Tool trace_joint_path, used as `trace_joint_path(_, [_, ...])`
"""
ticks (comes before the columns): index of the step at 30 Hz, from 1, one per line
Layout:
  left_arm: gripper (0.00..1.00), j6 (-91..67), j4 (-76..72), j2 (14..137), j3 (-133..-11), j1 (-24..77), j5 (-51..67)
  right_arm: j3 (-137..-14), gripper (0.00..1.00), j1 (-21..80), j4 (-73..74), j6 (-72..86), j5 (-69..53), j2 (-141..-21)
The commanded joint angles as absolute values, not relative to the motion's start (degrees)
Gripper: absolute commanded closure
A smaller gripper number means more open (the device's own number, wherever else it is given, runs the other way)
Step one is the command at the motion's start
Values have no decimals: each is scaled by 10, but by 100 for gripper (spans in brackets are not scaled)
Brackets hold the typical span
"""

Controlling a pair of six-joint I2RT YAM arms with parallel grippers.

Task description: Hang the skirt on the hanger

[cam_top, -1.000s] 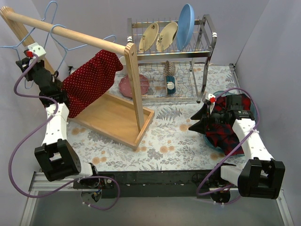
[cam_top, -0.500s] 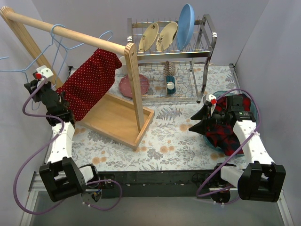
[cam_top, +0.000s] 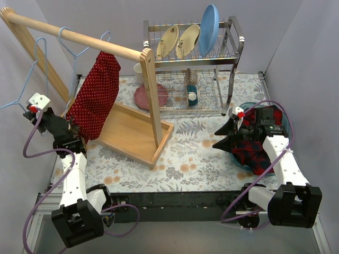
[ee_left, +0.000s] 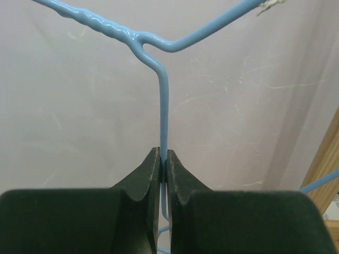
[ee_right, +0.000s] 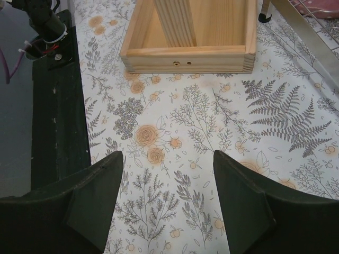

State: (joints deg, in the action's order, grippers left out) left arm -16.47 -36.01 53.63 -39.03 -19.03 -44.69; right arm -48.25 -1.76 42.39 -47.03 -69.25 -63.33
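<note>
Skirt point(cam_top: 95, 100) of dotted red fabric hangs beside thin blue wire hanger point(ee_left: 163, 106)

The skirt point(cam_top: 95, 100) is red fabric with tiny white polka dots. It hangs in long vertical folds at about 10 o'clock in the top view, its narrow top bunched just under the wooden rail point(cam_top: 79, 38). Toward 9 o'clock, a thin blue wire hanger point(ee_left: 163, 106) stands with its straight stem pinched in the left claw point(ee_left: 163, 154).

no readable text, labels, brands or numbers appear on anything here.
</note>
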Motion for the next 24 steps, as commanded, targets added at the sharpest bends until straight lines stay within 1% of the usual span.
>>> trace_joint_path(1, [100, -237, -328, 485, -406, -195, -526, -507, 23, -15, 435, -483, -711, -619])
trace_joint_path(5, [100, -275, -260, 412, -395, -195, -527, -506, 23, -15, 434, -483, -711, -619])
trace_joint_path(8, [100, -316, -198, 377, -419, -188, -506, -505, 23, -15, 433, -483, -712, -621])
trace_joint_path(13, [100, -304, -171, 380, -488, -170, -477, -504, 23, -15, 429, -478, -709, -617])
trace_joint_path(16, [100, -287, -163, 377, -509, -150, -462, -499, 23, -15, 414, -462, -706, -609])
trace_joint_path(18, [100, -294, -135, 368, -532, -142, -440, -495, 23, -15, 405, -456, -702, -606])
trace_joint_path(21, [100, -318, -71, 360, -581, -124, -374, -492, 23, -15, 394, -448, -696, -606])
trace_joint_path(23, [100, -332, -40, 359, -605, -108, -349, -491, 23, -15, 390, -446, -692, -606])
trace_joint_path(24, [100, -349, -29, 359, -636, -101, -345, -491, 23, -15, 389, -447, -690, -606])
